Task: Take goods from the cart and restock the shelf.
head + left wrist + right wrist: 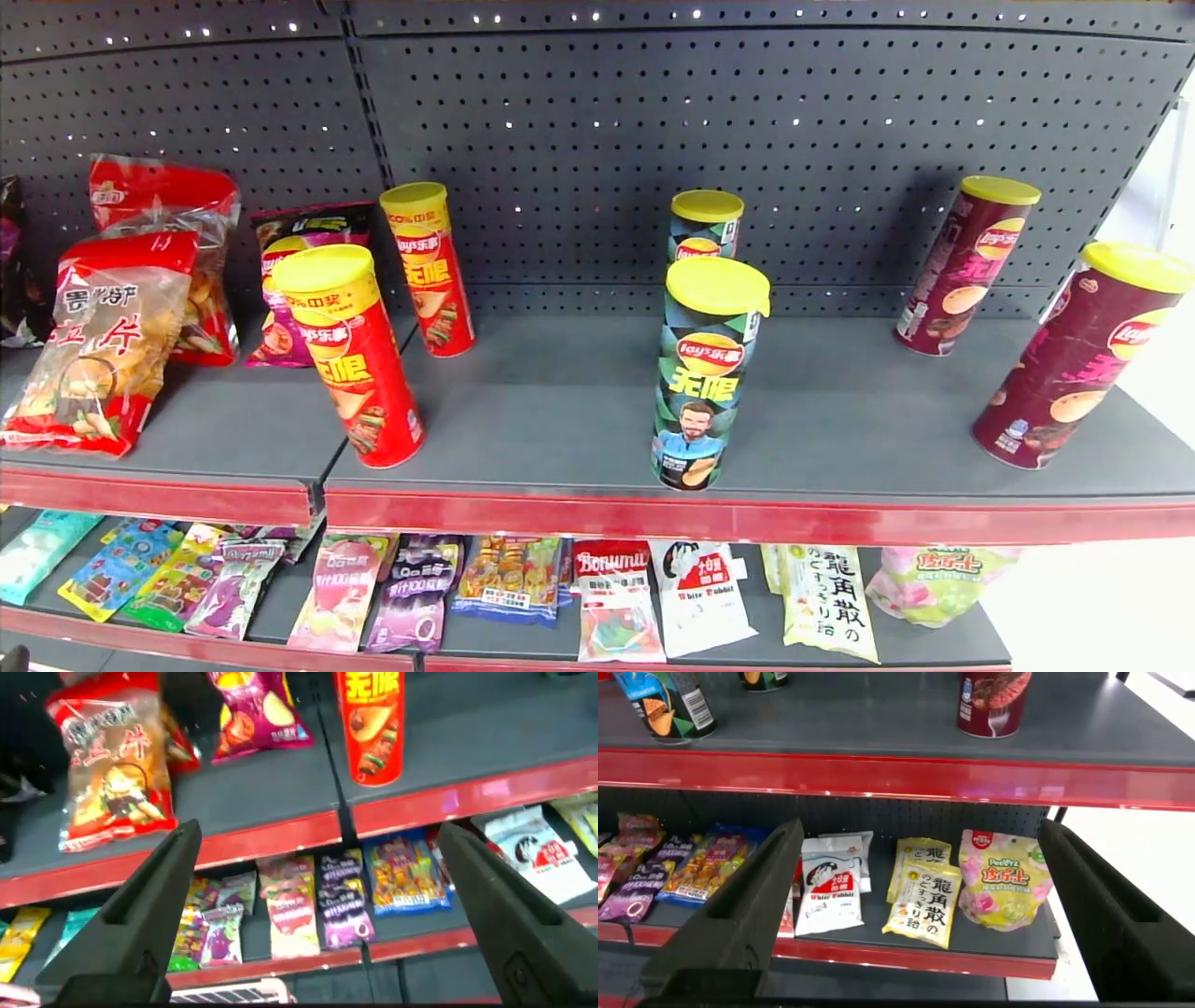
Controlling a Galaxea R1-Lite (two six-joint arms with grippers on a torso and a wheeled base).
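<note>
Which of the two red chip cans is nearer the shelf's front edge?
The left red can, standing almost at the shelf edge; the other red can sits farther back, close to the pegboard wall.

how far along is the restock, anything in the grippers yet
Looks done: red cans, green cans and maroon cans stand on the upper shelf. In hand: nothing; left gripper and right gripper hang open, empty. Left: likely filling the bare stretches between them.

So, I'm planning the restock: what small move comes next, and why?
Probably withdraw to fetch an item first: the left end effector and right end effector both hang open and empty before the shelf, which has bare space.
</note>
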